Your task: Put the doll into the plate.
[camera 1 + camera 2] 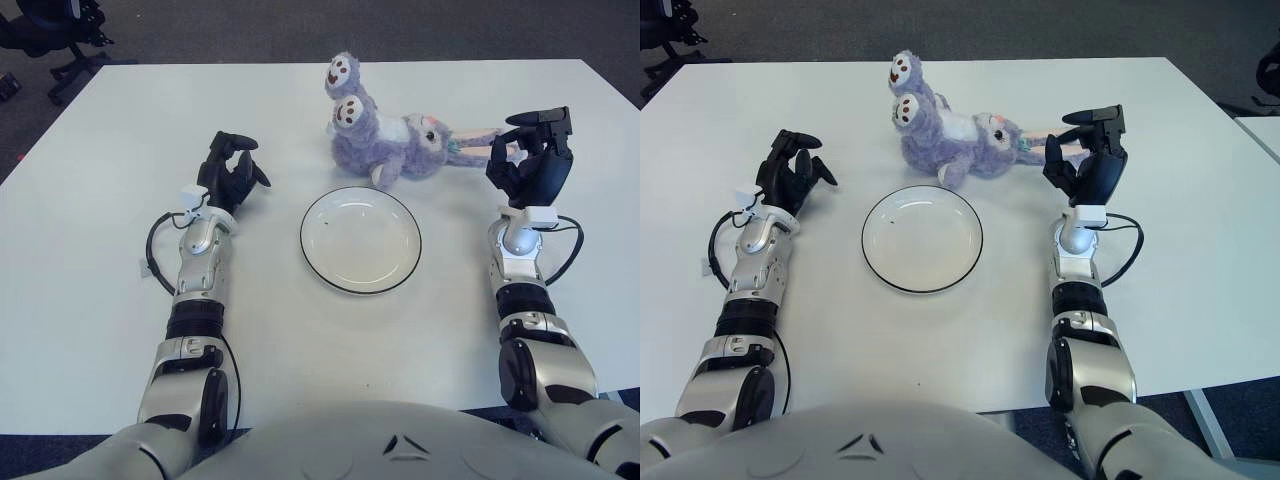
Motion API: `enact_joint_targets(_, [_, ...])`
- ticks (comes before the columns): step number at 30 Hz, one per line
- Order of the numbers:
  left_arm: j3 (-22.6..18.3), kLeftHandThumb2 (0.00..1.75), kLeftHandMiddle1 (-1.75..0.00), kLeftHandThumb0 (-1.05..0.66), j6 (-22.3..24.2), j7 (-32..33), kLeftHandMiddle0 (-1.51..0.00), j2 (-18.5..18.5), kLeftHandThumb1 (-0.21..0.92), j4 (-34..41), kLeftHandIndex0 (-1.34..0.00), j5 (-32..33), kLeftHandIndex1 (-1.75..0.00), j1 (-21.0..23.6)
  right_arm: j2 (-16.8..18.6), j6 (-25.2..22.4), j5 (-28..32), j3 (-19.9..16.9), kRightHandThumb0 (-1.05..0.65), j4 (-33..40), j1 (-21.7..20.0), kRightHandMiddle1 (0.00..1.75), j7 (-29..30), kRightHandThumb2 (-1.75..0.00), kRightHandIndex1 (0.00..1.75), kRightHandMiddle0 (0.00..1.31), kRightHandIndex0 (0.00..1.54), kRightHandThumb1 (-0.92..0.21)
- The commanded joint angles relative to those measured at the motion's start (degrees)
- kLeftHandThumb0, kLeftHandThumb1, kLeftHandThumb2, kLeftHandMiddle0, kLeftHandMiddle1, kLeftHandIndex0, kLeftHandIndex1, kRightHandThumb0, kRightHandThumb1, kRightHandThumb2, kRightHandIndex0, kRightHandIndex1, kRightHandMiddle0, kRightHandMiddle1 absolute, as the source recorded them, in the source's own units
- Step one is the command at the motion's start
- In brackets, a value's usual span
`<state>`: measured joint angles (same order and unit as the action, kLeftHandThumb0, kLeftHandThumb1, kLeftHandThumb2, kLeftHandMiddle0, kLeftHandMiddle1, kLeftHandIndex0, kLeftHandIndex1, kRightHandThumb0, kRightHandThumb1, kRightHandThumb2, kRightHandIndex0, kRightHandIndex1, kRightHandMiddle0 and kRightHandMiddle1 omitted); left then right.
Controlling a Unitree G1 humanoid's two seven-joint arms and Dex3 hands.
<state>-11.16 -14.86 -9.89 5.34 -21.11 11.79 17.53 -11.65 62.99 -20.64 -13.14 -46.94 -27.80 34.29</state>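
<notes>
You look from the robot's head, forward and down over its grey chest onto the white rectangular bench [100, 140]. Both eyes sit side by side and face the same way, at arm's reach from the surface. They share nearly the whole benchtop; the right eye shows more floor past the right edge.

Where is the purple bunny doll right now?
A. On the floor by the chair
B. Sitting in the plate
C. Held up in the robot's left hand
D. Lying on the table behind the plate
D: the doll lies on the white table just beyond the plate, which holds nothing, while the right hand hovers open beside its ears.
</notes>
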Motion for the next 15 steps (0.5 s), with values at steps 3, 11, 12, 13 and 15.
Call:
enact_joint_targets(3, [0.2,0.51,-1.75,-0.35,-0.1,-0.3,-0.83,-0.2,0.89,-0.4,-0.27,0.0,-1.71,-1.4,0.2,1.5,-3.5,1.2,0.00,-4.8,4.7,1.40,4.9,-0.33,1.54,0.32,0.41,-0.92])
enact_joint_targets(11, [0.6,0.54,-1.75,-0.35,0.0,0.0,-0.83,-0.6,0.88,0.0,-0.26,-0.3,-1.72,-1.5,-3.0,-4.5,-8.3,4.7,0.17,-2.4,5.9,1.11,6.8,-0.28,1.42,0.25,0.48,-0.92])
enact_joint_targets(12, [0.7,0.55,-1.75,-0.35,0.0,0.1,-0.83,-0.7,0.87,0.0,-0.26,-0.3,-1.72,-1.5,-3.6,-5.8,-9.1,5.2,0.04,-1.6,6.2,0.86,7.0,-0.22,1.09,0.26,0.50,-0.88])
enact_joint_targets(13, [0.8,0.55,-1.75,-0.35,-0.1,0.1,-0.83,-0.8,0.87,0.0,-0.26,-0.4,-1.72,-1.6,-4.7,-8.3,-11.4,5.9,-0.04,0.1,6.8,0.65,7.8,-0.16,0.78,0.30,0.56,-0.86])
enact_joint_targets(15, [0.9,0.55,-1.75,-0.35,-0.1,0.2,-0.83,-0.9,0.87,0.0,-0.26,-0.4,-1.73,-1.6,-6.9,-13.3,-16.1,7.3,-0.28,3.8,7.9,0.40,9.4,-0.08,0.43,0.29,0.58,-0.84])
